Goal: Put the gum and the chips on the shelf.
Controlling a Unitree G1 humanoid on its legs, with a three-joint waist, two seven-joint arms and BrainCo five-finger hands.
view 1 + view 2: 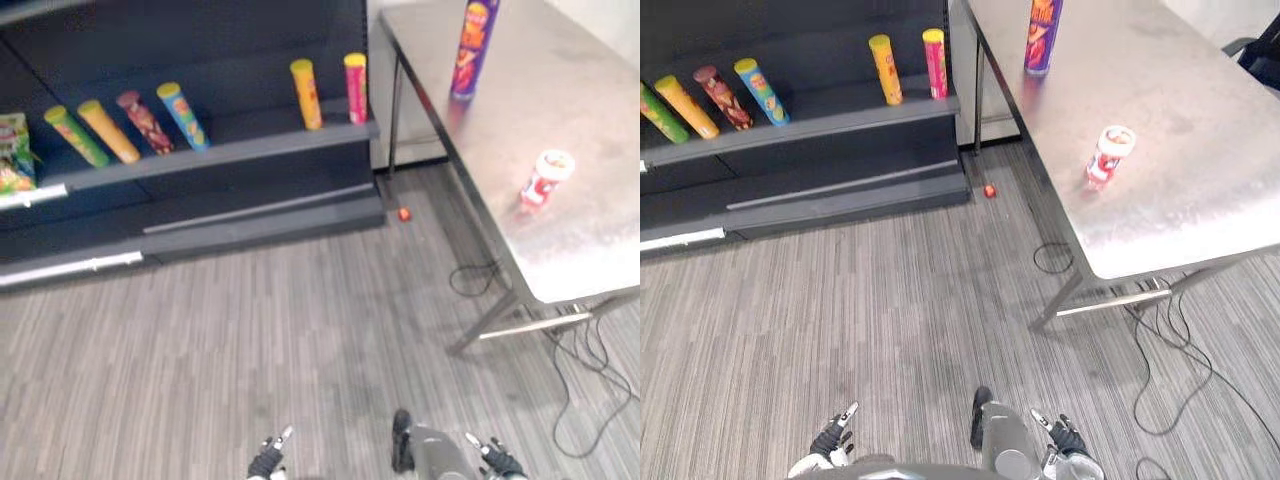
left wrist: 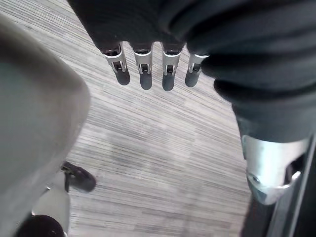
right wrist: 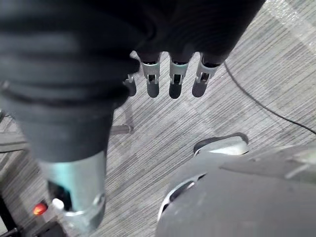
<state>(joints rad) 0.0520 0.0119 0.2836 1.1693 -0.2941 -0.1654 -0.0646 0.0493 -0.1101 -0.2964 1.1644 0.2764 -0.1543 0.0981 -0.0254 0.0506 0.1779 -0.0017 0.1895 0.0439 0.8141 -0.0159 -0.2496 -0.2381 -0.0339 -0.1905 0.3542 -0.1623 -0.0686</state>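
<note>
Nearest, the left robot hand [image 1: 268, 460] and right robot hand [image 1: 497, 460] hang over the carpet [image 1: 250, 340], fingers straight and empty. To the right, the gum tub [image 1: 545, 178] sits on the tabletop [image 1: 590, 90], with the chips can [image 1: 473, 48] upright beyond it. Farther left, the shelf [image 1: 250, 150] carries six tubes [image 1: 306, 94].

Your two head views look steeply down from high up, slightly apart side by side, sharing the dark shelf [image 1: 225, 153] ahead-left, the steel table [image 1: 590, 225] at right and the carpet [image 1: 300, 330] between. Your wrist views look from very close along the left hand [image 2: 144, 66] and the right hand [image 3: 174, 74], down onto that same carpet.
</note>
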